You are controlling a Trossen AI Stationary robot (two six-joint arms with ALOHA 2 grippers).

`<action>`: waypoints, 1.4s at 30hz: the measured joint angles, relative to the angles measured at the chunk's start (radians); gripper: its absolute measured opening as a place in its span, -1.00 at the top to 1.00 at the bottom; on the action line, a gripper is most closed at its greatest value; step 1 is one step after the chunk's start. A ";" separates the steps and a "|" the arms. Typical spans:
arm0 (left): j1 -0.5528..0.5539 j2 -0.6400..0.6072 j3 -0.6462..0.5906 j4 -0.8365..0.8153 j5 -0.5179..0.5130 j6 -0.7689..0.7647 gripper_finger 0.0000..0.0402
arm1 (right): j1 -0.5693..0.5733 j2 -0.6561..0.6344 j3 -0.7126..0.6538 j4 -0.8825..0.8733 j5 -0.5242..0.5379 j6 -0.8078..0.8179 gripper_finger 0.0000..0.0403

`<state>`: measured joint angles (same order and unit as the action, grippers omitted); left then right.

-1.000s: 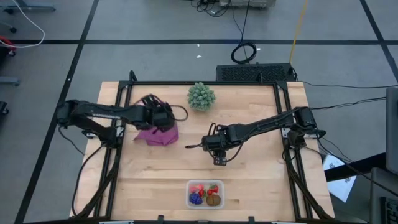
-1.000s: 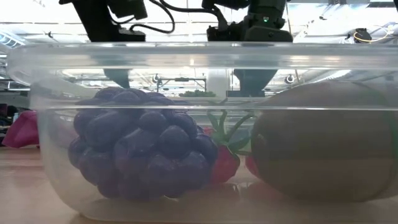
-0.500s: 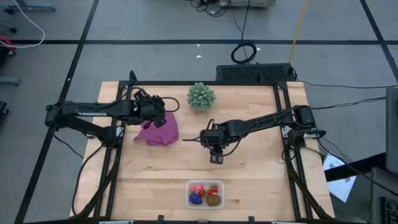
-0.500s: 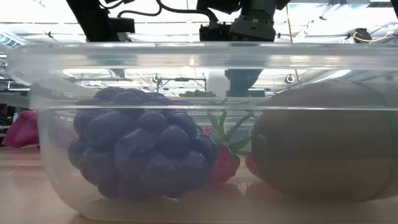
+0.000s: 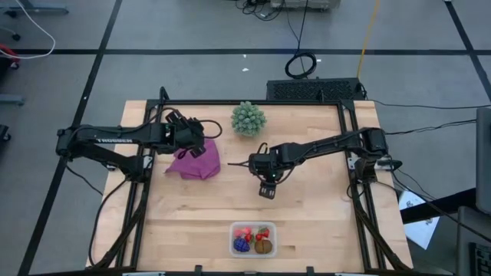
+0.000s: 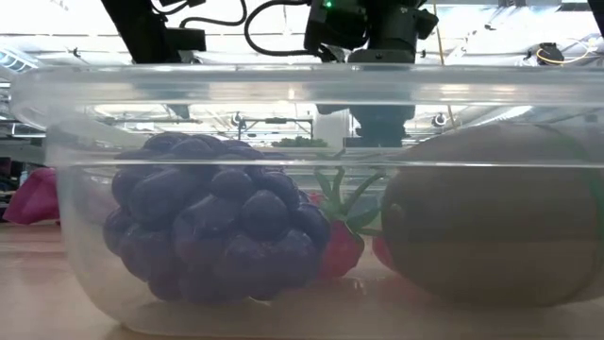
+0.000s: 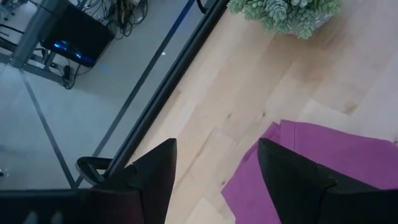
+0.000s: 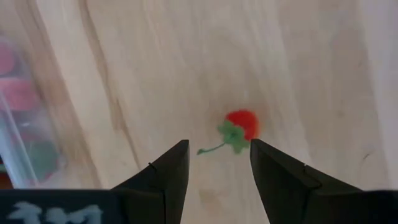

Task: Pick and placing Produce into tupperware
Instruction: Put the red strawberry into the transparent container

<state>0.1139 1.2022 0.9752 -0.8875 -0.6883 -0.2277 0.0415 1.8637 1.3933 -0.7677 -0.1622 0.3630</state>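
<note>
The clear tupperware (image 5: 253, 239) stands near the table's near edge. It holds the purple grape cluster (image 6: 212, 231), the brown kiwi (image 6: 491, 227) and red berries (image 6: 340, 247). One more red berry with a green stem (image 8: 242, 126) lies on the wood. My right gripper (image 5: 266, 188) hangs open above mid-table, and that berry sits just ahead of its fingers (image 8: 217, 146), untouched. My left gripper (image 5: 198, 144) is open over the far edge of the magenta cloth (image 5: 196, 162), with its fingers (image 7: 217, 146) clear of the cloth (image 7: 323, 168).
A pale green bushy ball (image 5: 248, 118) sits near the table's far edge, and it also shows in the left wrist view (image 7: 286, 11). The magenta cloth lies bunched up on the left half. Bare wood stretches between the right gripper and the tupperware (image 8: 18, 143).
My left gripper has drawn back from over the cloth toward the table's far left and then stayed there. My right gripper has turned and come down a little, staying open. The tupperware and the fruit in it have not moved.
</note>
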 joint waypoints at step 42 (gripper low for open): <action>0.000 0.000 0.000 0.003 -0.002 0.011 -0.14 | -0.015 0.067 0.000 0.007 0.056 0.284 0.21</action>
<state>0.1139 1.2022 0.9752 -0.8845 -0.6903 -0.2169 0.0262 1.9312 1.3933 -0.7609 -0.1059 0.6471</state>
